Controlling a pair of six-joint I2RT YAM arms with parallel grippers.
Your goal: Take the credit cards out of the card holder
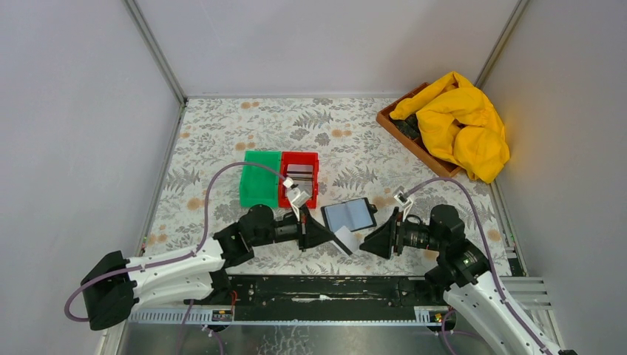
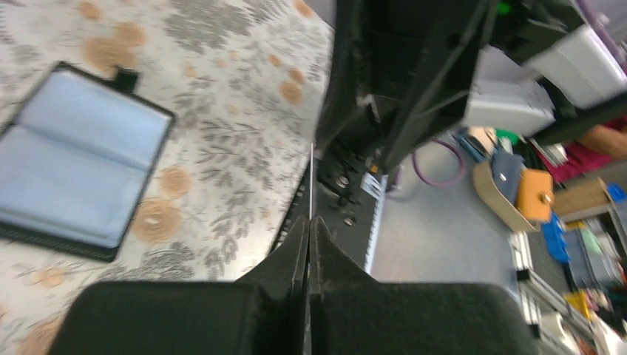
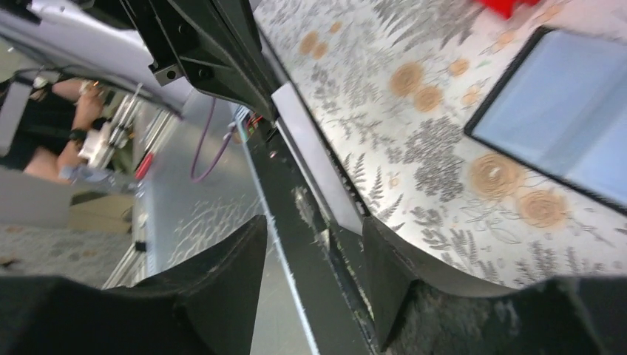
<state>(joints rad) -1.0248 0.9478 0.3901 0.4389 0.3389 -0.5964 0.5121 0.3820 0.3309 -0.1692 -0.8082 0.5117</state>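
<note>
At the near edge of the table (image 1: 222, 140), just ahead of the arm bases, the left gripper (image 2: 308, 237) is seen with its fingers pressed together. In the top view a grey-white credit card (image 1: 347, 238) is pinched by one end at its tip and held tilted above the flowered cloth. The right gripper (image 3: 312, 229) is pointed at it from the other side, fingers spread wide and nothing gripped. In the right wrist view the card's free edge is seen lined up with the gap between those fingers.

Just beyond the two grippers the card holder (image 1: 349, 215) is laid open and flat, bluish-grey sleeves up. No card is seen in the sleeves, though whether one is tucked inside cannot be told.

Farther back and to the left a red bin (image 1: 316, 181) is set touching a green bin (image 1: 259, 188). Other cards (image 1: 299, 176), dark and brownish, are seen inside the red bin.

The step in hand is judged to be getting this card away from the holder, probably into the red bin, perhaps by way of the right gripper. The pinch should be kept firm, since thin plastic held by one end can be twisted or slipped. If the card is to be passed, it should be kept level with the open fingers and let go only once it is clamped. The holder should be given a clear berth.
</note>
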